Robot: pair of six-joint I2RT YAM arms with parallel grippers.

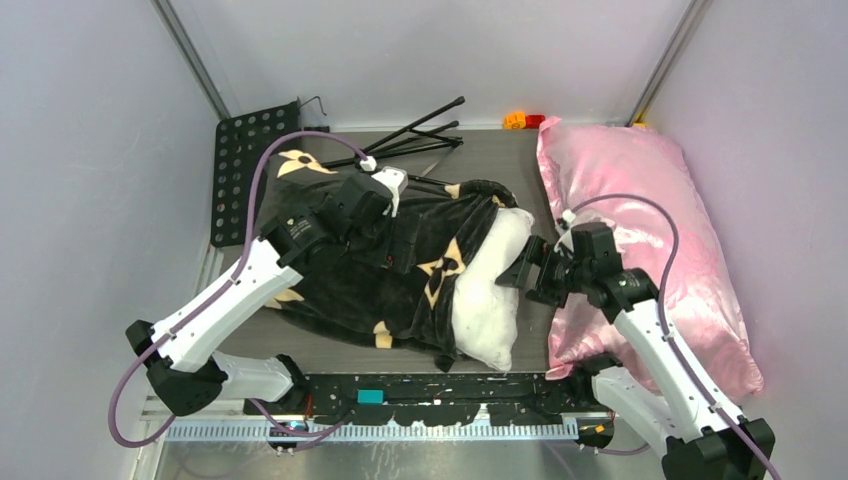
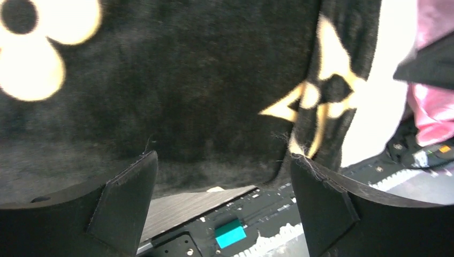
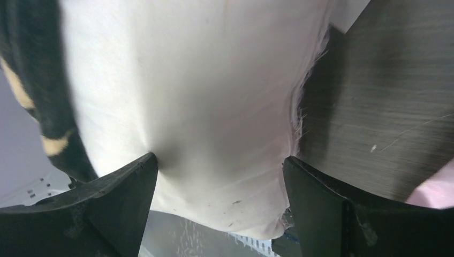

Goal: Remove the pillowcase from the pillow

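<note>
- We're looking at the pillowcase [image 1: 370,270]: black plush, deep-piled and rumpled, with yellow-tan petal and star motifs, lying across the middle of the dark wood-grain table [image 1: 500,150].
- The pillow [image 1: 490,300] pokes out of its right-hand opening, a smooth, plain white, rounded end. The rest of it is inside the case, out of sight.
- In the left wrist view the left gripper [image 2: 222,160] has its fingers [image 2: 128,198] spread wide with nothing between them. The plush lies well below the tips, and a few loose threads catch on one.
- The right gripper [image 3: 219,160] is spread wide too, straddling the white pillow end. One fingertip [image 3: 140,170] dents the cloth, and we see tiny dark specks on it.
- A shiny pink satin pillow [image 1: 640,200], creased and glossy, lies along the right side beyond the right arm.
- At the back sit a black perforated panel [image 1: 245,160], thin black rods [image 1: 410,135] and small orange and red blocks [image 1: 522,120], too small to make out further.
- From the top view, the left fingers vanish against the black fabric.
</note>
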